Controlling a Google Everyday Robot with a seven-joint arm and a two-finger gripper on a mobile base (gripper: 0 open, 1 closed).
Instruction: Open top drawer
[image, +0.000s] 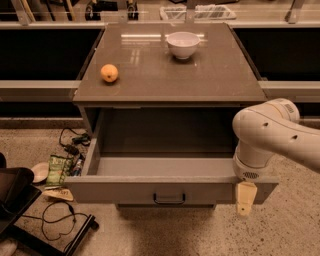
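The top drawer (130, 190) is a wide grey drawer under the brown counter. It stands pulled far out, showing a deep plain grey inside. Its small dark loop handle (169, 199) sits at the centre of the front panel. My white arm comes in from the right. The gripper (245, 198) hangs at the drawer's front right corner, to the right of the handle and apart from it. Only one cream fingertip (244, 200) shows below the wrist.
An orange (109, 73) and a white bowl (182, 44) sit on the counter top (210, 75). On the floor at left lie cables (72, 141), a green packet (59, 169) and a black chair base (30, 220).
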